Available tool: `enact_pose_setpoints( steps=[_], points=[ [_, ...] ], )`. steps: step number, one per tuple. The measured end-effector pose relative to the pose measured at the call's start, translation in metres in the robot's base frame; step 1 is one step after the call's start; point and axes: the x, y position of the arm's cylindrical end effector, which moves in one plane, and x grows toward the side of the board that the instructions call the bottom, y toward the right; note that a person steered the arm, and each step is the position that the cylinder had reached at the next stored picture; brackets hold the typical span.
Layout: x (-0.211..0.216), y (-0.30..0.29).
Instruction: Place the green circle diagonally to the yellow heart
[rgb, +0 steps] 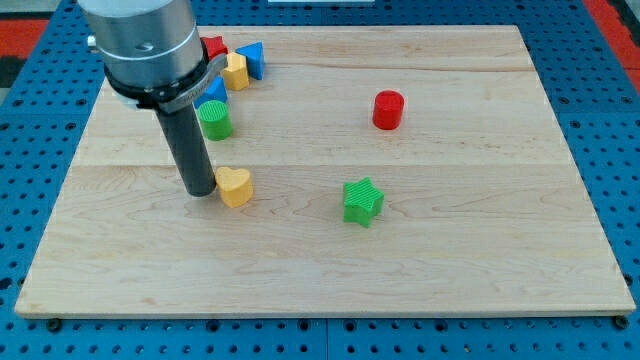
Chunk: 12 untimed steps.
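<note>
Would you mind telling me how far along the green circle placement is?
Done: nothing clearly. The green circle block sits toward the view's top from the yellow heart block, apart from it. In hand: my tip rests just left of the heart. Left: nudging the circle sideways to a diagonal spot.

A pale wooden board (450, 250) carries all the blocks. At the far left corner a red block (213, 46), a yellow block (236, 71) and a blue triangle (252, 59) lie close together. Near them stands the green circle (215, 119), with a blue block (214, 91) just behind. The yellow heart (235, 186) lies nearer, just beside my tip (198, 190). A green star (362, 201) and a red cylinder (388, 109) lie to the right.
</note>
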Motion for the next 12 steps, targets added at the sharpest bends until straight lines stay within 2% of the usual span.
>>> enact_pose_setpoints(
  steps=[1, 2, 3, 4, 6, 8, 9, 10, 11, 12],
  points=[
    [0.000, -0.079],
    [-0.032, -0.100],
    [-0.080, -0.051],
    [-0.105, 0.004],
    [-0.110, 0.022],
    [-0.110, 0.077],
    [-0.134, 0.141],
    [-0.151, 0.157],
    [-0.199, 0.174],
    [-0.186, 0.150]
  ],
)
